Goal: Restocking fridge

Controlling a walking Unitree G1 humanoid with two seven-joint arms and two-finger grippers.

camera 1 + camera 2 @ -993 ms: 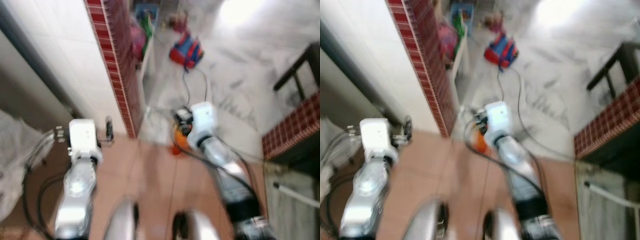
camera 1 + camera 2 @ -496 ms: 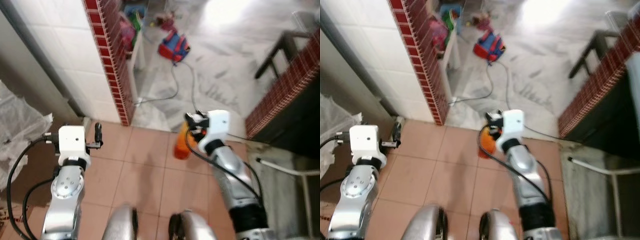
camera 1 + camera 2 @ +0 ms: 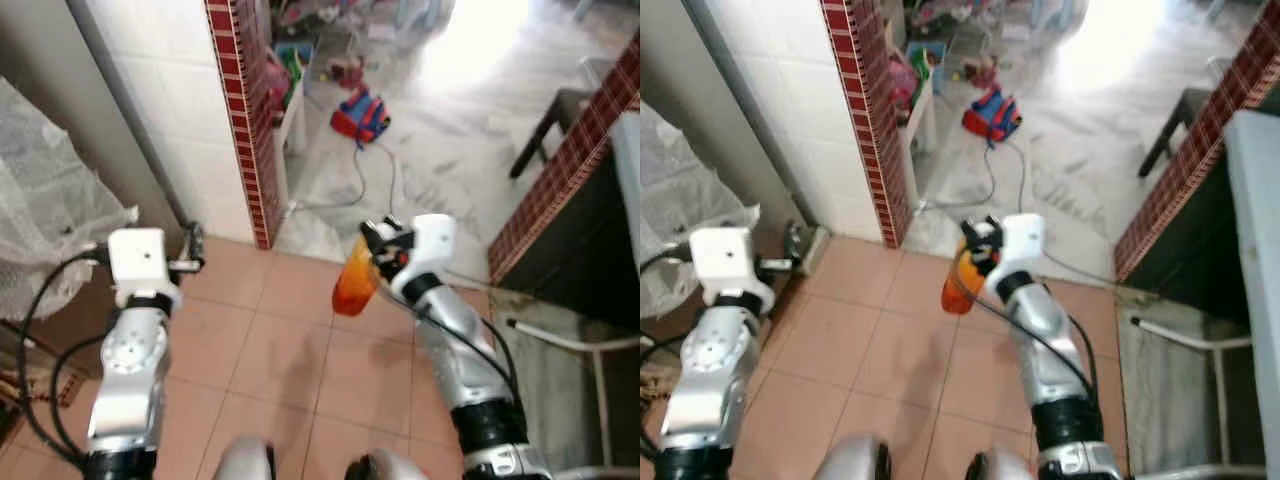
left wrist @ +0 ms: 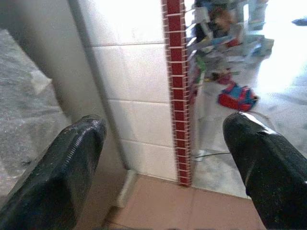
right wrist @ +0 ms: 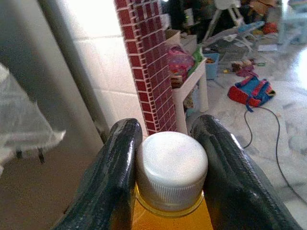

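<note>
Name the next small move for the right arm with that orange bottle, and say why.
Probably keep the right tool clamped and carry the orange bottle onward. Its fingers squeeze the white cap, the bottle hangs over tiled floor, and there is no shelf under it to set it on. The left tool is open and holds nothing.

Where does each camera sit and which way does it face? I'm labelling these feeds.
Eye views: on the head, looking down at the tiled floor; both arms show, the right gripper holding an orange bottle.
Left wrist: along the open left gripper toward the brick edge.
Right wrist: along its fingers, clamped on the bottle's white cap.
All share the brick edge and a blue-red bag.
</note>
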